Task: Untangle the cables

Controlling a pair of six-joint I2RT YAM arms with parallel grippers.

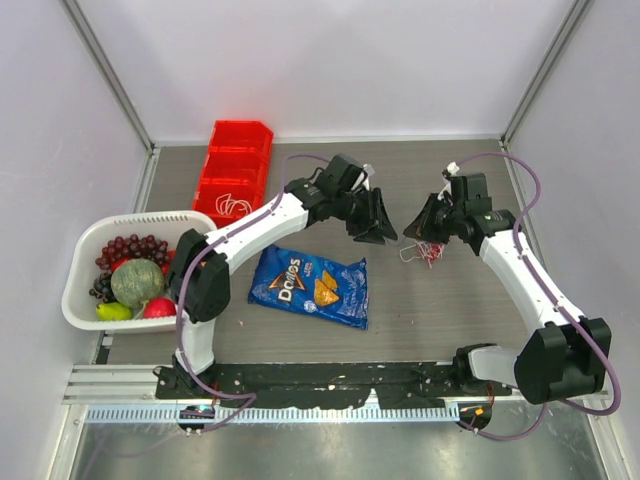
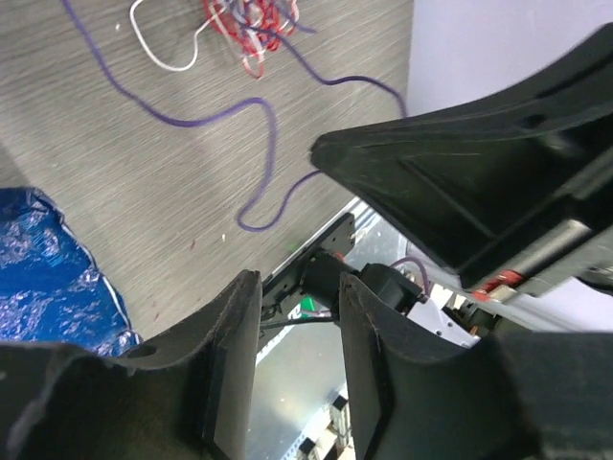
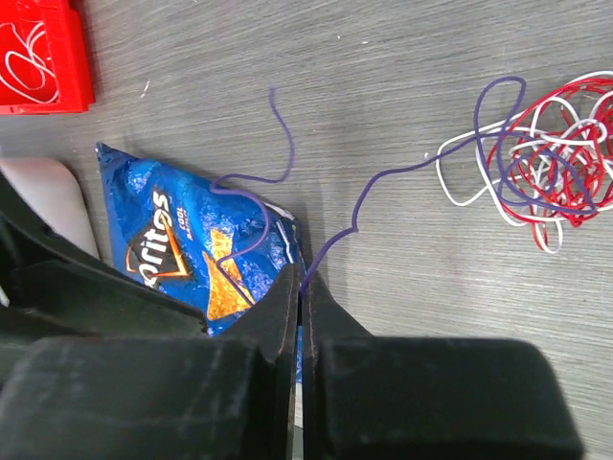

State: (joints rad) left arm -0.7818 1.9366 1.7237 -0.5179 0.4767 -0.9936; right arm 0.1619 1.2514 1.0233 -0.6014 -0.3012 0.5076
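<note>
Partly hidden, purple cable (image 3: 355, 228), closed right fingers (image 3: 283, 305)

Tangled red-and-white cables (image 1: 428, 251) just beside right pincer (image 1: 422, 231), left pincer (image 1: 383, 231) near — blue chip bag (image 1: 310, 287), red bin (image 1: 238, 168).

a blue doritos bag (image 1: 310, 287) lies flat on the grey surface (image 1: 450, 310); red bins (image 1: 236, 170) sit near a white basket (image 1: 140, 217) of fruit.
</note>
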